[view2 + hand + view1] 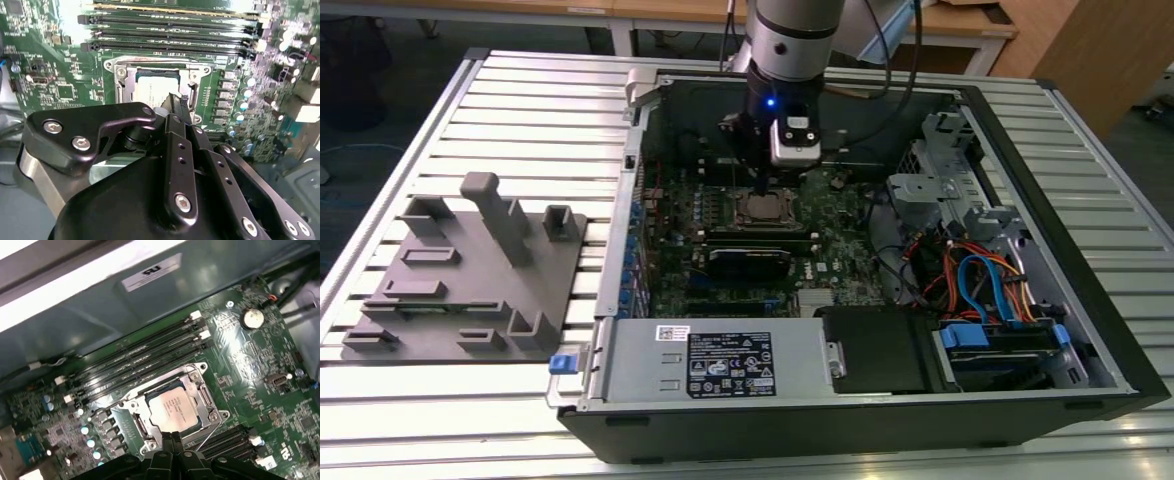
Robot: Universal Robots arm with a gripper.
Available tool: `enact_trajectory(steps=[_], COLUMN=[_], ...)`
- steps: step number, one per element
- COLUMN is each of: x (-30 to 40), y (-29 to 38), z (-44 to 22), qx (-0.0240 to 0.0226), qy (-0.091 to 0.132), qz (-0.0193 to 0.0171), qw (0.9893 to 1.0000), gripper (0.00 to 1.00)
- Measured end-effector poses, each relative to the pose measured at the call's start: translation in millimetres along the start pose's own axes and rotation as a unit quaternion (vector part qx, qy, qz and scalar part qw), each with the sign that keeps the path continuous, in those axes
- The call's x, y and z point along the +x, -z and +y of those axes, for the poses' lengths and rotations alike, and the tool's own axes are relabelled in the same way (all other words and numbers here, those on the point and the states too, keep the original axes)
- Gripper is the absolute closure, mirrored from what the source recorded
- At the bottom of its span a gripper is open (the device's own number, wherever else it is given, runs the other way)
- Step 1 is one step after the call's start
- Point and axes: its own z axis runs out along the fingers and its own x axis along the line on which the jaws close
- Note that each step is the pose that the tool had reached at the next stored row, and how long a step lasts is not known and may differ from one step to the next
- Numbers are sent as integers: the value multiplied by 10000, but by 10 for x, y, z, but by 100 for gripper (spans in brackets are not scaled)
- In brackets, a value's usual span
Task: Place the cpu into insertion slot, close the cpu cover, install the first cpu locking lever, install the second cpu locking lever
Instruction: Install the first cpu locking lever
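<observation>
Silver showed at the heart of the job: the cpu [172, 409] lay flat in the insertion slot [120, 74] with its metal top facing up. The cpu cover [202, 396] looked folded down around it, with the chip visible through the square window. That order made sense to me, since the frame has to bear on the chip before any lever can clamp it. The hand [172, 437] hung straight down from the arm [787, 40] over the socket, its two fingers [166, 446] pressed together with nothing between them. To my eye that narrow, empty pose suited pushing rather than gripping. Its tip sat at the socket's edge, just beside the chip rather than over its middle. It was also close to a thin wire lever [209, 434] running along that side of the frame, though I could not tell whether the lever was hooked home. The socket sat on the green board [250, 370] between banks of long black memory slots [145, 352], toward the far side of the open computer case [1107, 330]. The case lay on its side on the slatted table [400, 430], so the board faced up and the arm could reach in from above. On the exterior view's left, well apart from the case, a grey parts fixture [467, 290] stood on the table.
</observation>
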Motion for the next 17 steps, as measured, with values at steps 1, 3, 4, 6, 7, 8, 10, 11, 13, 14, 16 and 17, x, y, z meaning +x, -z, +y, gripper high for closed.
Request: enact_trajectory(steps=[1,3,4,6,7,8,10,11,13,14,16,17], x=[0,0,0,0,0,0,0,0,0,0,1,1], y=[0,0,0,0,0,0,0,0,0,0,0,0], z=[0,0,0,0,0,0,0,0,0,0,0,0], qx=[2,6,8,12,14,16,20,22,26,28,27,18], qy=[69,205,272,411,477,543,675,742,877,937,1015,1031], qz=[-2,-4,-6,-9,-10,-11,-14,-15,-18,-20,-32,-61], qw=[10000,9998,9996,9992,9989,9985,9977,9972,9961,9956,9948,9947], gripper=[90,90,90,90,90,90,90,90,90,90,90,90])
